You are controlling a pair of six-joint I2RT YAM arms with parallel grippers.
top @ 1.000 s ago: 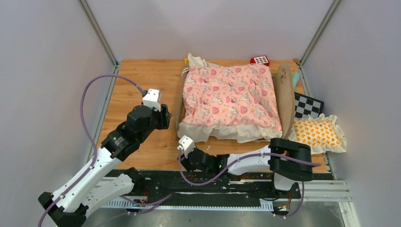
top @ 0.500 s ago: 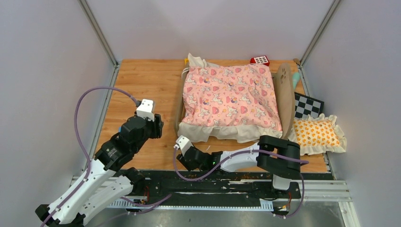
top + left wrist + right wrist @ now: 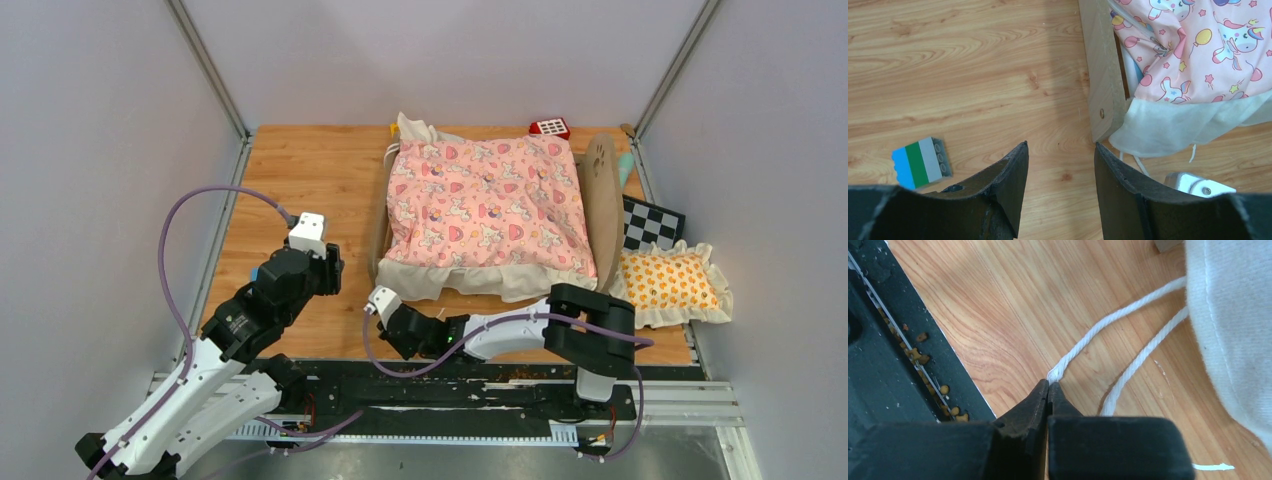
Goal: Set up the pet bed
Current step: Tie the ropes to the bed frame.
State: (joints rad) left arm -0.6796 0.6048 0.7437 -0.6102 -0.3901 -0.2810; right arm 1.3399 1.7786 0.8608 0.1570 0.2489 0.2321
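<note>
We see a pink, cream-ruffled unicorn-print quilt (image 3: 485, 205), an orange-patterned pillow (image 3: 672, 282), a black-and-white checkerboard (image 3: 650, 225), and a blue-green-grey block (image 3: 920, 162).

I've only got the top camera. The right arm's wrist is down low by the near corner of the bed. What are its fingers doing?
Observer: The right fingers are shut on the frayed end of a white cord trailing from the quilt's cream ruffle.
Operator: And the left ones?
Observer: The left fingers are open above the bare wood table, holding nothing.
Operator: Anything under that arm I can't see?
Observer: Yes, a blue, green and grey toy brick lies on the wood beside those fingers.
</note>
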